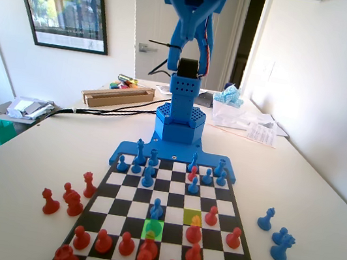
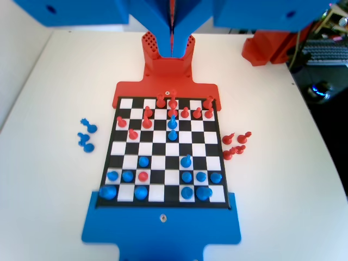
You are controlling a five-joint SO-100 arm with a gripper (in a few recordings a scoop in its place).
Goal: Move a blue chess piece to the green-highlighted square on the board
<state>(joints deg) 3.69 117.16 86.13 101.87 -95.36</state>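
Observation:
My gripper (image 2: 173, 50) hangs high over the far end of the board (image 2: 159, 148), its two jaws pressed together with nothing between them. In the fixed view the blue arm (image 1: 193, 14) rises out of the top of the picture. The green-highlighted square (image 1: 153, 229) lies near the front middle of the board (image 1: 227, 208), and a small round-headed pawn stands on it, tinted green there. The wrist view shows that pawn as blue (image 2: 172, 121). Another blue pawn (image 1: 157, 208) (image 2: 172, 135) stands one square behind it, toward the arm.
A lime-yellow square (image 1: 192, 216) lies one row behind the green one and two columns to the right, with a red pawn (image 1: 194, 230) just in front. Red pieces crowd the front rows. Loose blue pieces (image 1: 278, 238) lie off the board on the right, loose red ones (image 1: 69, 196) on the left.

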